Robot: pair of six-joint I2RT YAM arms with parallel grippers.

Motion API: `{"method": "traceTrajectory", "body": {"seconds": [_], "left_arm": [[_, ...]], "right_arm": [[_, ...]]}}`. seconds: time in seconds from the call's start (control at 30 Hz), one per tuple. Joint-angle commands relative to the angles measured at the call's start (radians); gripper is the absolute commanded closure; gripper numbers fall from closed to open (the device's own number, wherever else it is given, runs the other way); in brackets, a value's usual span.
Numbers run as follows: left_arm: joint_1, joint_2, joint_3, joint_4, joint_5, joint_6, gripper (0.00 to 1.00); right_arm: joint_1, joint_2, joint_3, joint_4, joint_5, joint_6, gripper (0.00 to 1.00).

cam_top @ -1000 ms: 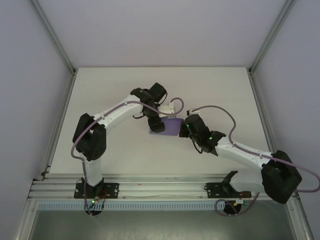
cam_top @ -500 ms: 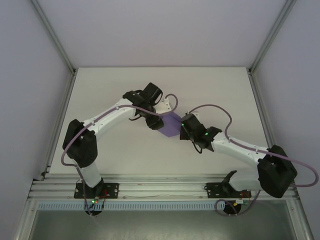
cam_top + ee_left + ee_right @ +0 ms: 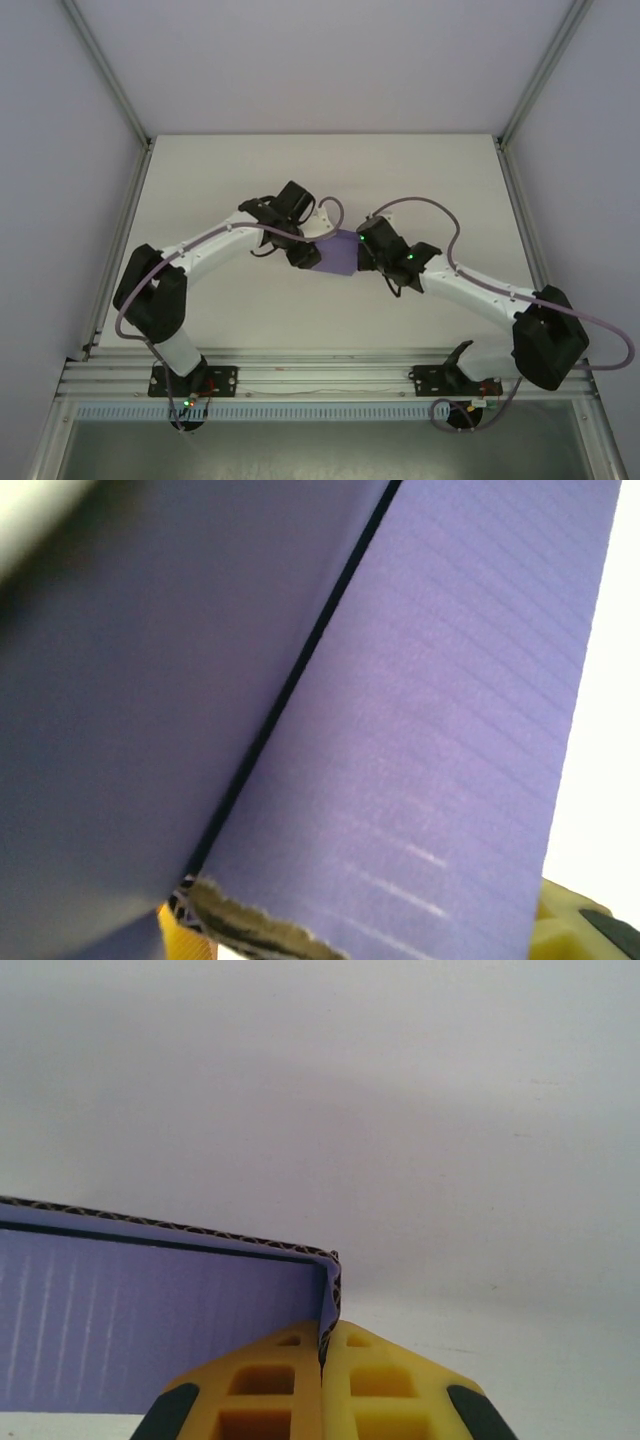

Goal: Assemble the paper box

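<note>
Paper box (image 3: 338,252): purple corrugated card, mid-table, spanning the gap between the two wrists. From the top camera it reads as a partly formed shell, not a flat sheet. Whether its underside touches the table (image 3: 220,180) or is lifted just clear, I cannot tell from above.

Right gripper (image 3: 322,1345): closed on a corner of the box. The jaws are pressed together with the fluted card edge pinched between them where one panel turns down into the next. Judgement: this pinch serves as an anchor, holding one end fixed so the other arm has something to fold against.

Left gripper (image 3: 308,256): at the opposite, left end of the box. Its wrist camera looks along two purple panels (image 3: 420,730) that meet at a dark crease, with a torn edge near the bottom. The card hides the fingertips, so clamped or merely alongside cannot be told.

Orientation: the long axis runs left to right, gripper to gripper. The broad face points up at the top camera.
</note>
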Motion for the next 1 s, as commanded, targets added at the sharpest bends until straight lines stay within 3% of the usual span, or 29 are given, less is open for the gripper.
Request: {"method": "traceTrajectory", "body": {"seconds": [0.0,0.23,0.47,0.53,0.83,0.97], "left_arm": [[-0.014,0.013,-0.114,0.175,-0.011,-0.141,0.6],[-0.025,-0.078,-0.247,0.339,-0.04,-0.235,0.52],[-0.029,-0.146,-0.297,0.365,-0.025,-0.246,0.3],[-0.029,-0.159,-0.301,0.357,-0.03,-0.245,0.3],[-0.032,-0.215,-0.31,0.339,-0.085,-0.261,0.11],[-0.032,-0.252,-0.299,0.312,-0.128,-0.295,0.1]], "right_arm": [[0.018,-0.002,0.047,-0.007,-0.097,-0.057,1.0],[0.032,0.015,0.086,-0.072,-0.154,-0.147,1.0],[0.09,0.085,0.088,-0.164,0.028,-0.172,1.0],[0.095,0.103,0.084,-0.169,0.055,-0.17,1.0],[0.114,0.148,0.084,-0.203,0.133,-0.153,1.0],[0.128,0.112,0.085,-0.195,0.152,-0.159,1.0]]}}
